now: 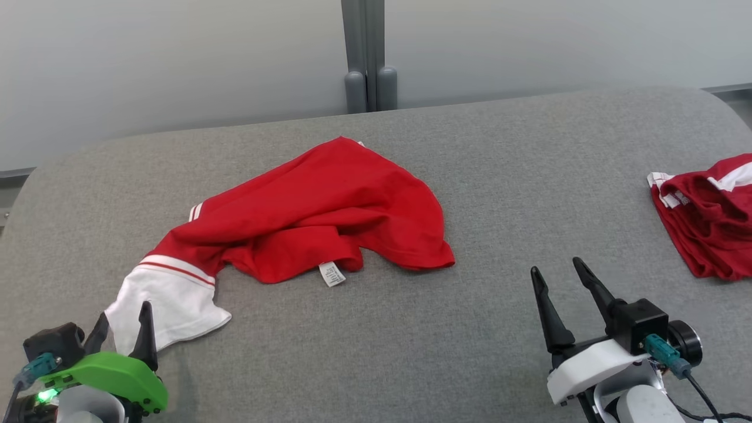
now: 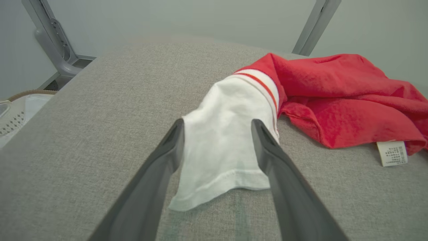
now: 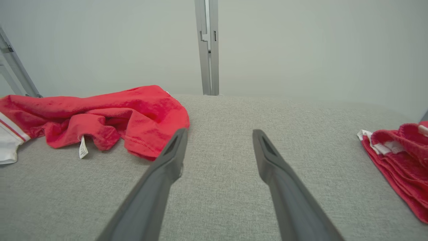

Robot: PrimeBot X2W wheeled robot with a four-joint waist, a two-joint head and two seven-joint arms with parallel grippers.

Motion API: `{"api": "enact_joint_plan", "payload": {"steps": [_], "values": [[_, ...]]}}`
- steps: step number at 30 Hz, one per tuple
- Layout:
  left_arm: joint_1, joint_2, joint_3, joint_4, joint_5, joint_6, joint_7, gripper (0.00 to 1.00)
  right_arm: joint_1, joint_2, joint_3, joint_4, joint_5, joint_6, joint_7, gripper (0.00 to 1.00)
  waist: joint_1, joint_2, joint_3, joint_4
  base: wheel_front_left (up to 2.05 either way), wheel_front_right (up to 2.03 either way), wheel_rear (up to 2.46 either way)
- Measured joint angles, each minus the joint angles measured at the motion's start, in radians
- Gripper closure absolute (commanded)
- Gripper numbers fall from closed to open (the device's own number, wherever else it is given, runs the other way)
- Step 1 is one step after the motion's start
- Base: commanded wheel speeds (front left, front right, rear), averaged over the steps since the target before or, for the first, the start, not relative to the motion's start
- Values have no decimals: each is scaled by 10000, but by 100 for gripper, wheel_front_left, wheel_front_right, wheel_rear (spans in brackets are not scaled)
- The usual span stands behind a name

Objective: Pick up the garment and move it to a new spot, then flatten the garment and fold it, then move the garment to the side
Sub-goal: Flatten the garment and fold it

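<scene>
Garment (image 1: 317, 217) crumpled, white sleeve end partly behind left gripper (image 1: 125, 311)

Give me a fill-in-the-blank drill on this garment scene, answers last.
The crumpled garment on the grey surface is mostly ____. Its ____ sleeve lies between the fingers of the open left hand. The open right hand holds ____. A second red garment lies at the surface's ____ side.
Answers: red; white; nothing; right.
</scene>
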Motion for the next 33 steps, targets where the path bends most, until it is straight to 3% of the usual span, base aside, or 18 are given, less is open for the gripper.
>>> {"api": "enact_joint_plan", "payload": {"steps": [9,15,21,33], "values": [[861,6,1041,-1661,1149,332,-61,0,-510,6,1143,460,-479,0,-2,0,0,0,-30,737,0,0,0],[1180,-1062,1473,-2855,1852,309,-61,0,-1812,12,2395,2021,-1106,0,-2,0,0,0,124,1442,0,0,0],[1186,-2228,1553,-3545,2520,88,-63,0,-3299,15,2846,3950,-1841,0,-2,0,0,0,441,2266,0,0,0],[1081,-3145,1927,-3712,3298,-430,-61,0,-5074,19,2343,6525,-2723,0,-2,0,0,0,1460,3573,0,0,0]]}}
